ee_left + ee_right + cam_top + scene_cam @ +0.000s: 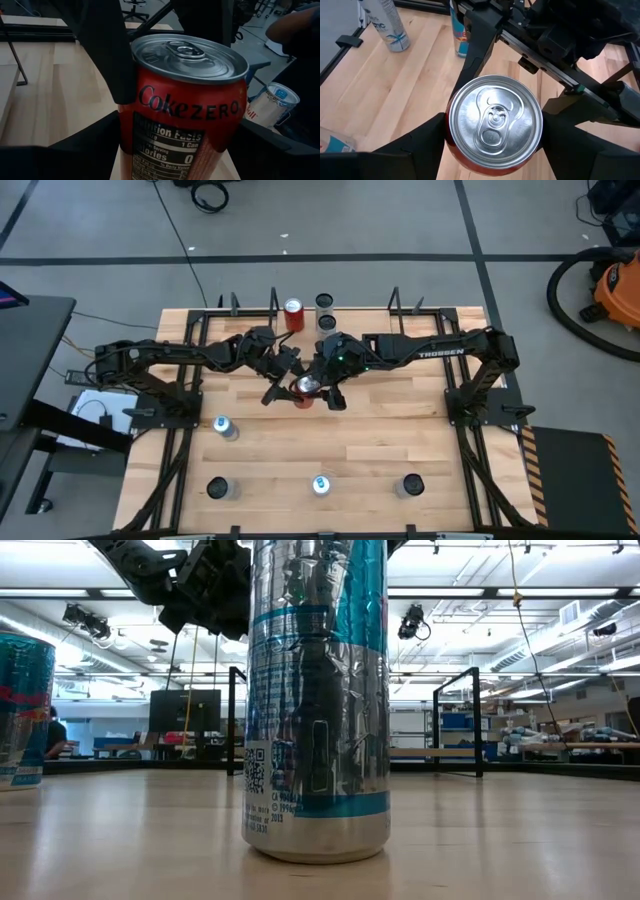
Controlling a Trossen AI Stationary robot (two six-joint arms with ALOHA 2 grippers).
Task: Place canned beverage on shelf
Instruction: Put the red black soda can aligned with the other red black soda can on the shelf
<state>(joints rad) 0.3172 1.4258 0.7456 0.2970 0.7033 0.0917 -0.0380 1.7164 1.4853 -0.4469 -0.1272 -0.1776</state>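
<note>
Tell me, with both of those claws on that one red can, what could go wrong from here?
1. Both the left gripper and the right gripper are closed on the same Coke Zero can; if they pull differently, it could slip, tip or dent.
2. The two arms are tangled close together mid-table, so they might bump each other when one backs away.
3. On the shelf, a red can and a dark can already stand; the newcomer could knock them.

Robotics lab — benches (560, 747), ceiling striplights (480, 592)

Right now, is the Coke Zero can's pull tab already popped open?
No. In the right wrist view the Coke Zero can shows its tab lying flat on an unbroken lid, with gripper fingers against its two sides.
</note>
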